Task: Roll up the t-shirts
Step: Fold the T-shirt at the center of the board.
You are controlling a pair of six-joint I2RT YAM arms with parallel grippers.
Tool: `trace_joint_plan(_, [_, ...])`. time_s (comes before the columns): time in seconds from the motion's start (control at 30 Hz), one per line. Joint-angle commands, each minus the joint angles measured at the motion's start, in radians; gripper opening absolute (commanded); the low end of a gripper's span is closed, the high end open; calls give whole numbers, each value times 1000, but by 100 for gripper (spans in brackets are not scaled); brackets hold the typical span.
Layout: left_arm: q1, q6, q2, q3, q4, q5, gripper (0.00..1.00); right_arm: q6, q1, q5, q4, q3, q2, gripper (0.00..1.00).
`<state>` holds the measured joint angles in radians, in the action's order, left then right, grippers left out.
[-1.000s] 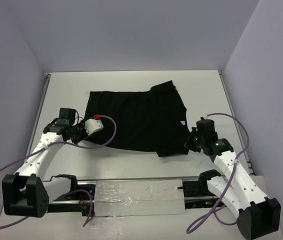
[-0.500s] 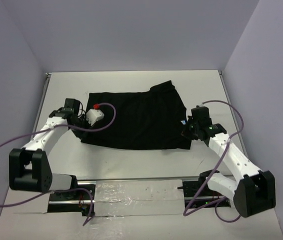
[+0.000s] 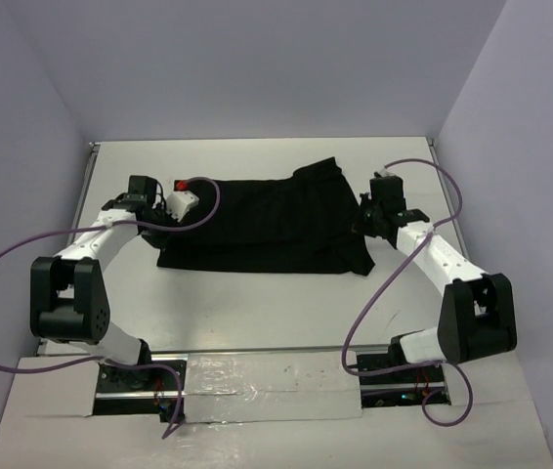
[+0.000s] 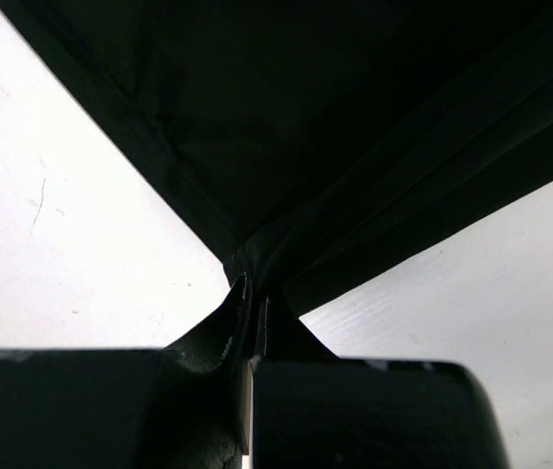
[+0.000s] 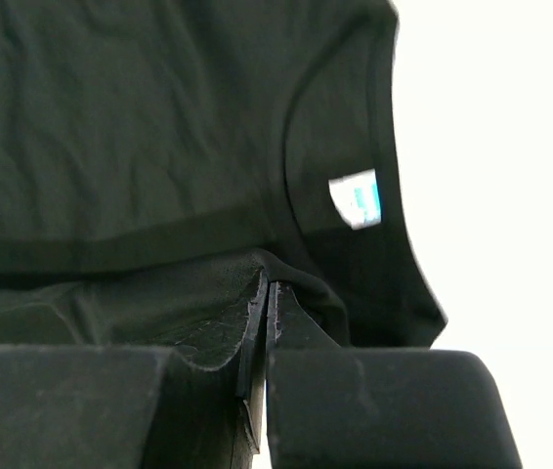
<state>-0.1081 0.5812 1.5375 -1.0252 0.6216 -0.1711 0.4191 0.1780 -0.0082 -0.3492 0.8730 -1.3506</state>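
While the t-shirt (image 3: 267, 227) lies spread across the bench (image 3: 257, 308), nearer the far edge than the near one, I read both pincers as clamped on it. The left gripper (image 4: 253, 293) pinches a fold at its left end. The right gripper (image 5: 266, 285) pinches a fold at its right end, near the collar label (image 5: 360, 198).

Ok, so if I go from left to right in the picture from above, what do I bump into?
White left robot arm → left tool, pinching the shirt → plain black soft t-shirt → right tool, pinching it too → white right robot arm.
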Motion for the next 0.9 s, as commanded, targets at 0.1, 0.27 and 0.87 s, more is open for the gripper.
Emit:
trace_joint_plan(0.1, [21, -67, 19, -30, -98, 30, 0, -121, -14, -27, 79, 132, -94, 0])
trace_joint_plan(0.27, [21, -76, 47, -30, -144, 41, 0, -135, -14, -46, 88, 165, -156, 0])
trace_joint_plan(0.87, [22, -98, 128, -110, -198, 82, 0, -163, -14, -24, 58, 302, -269, 0])
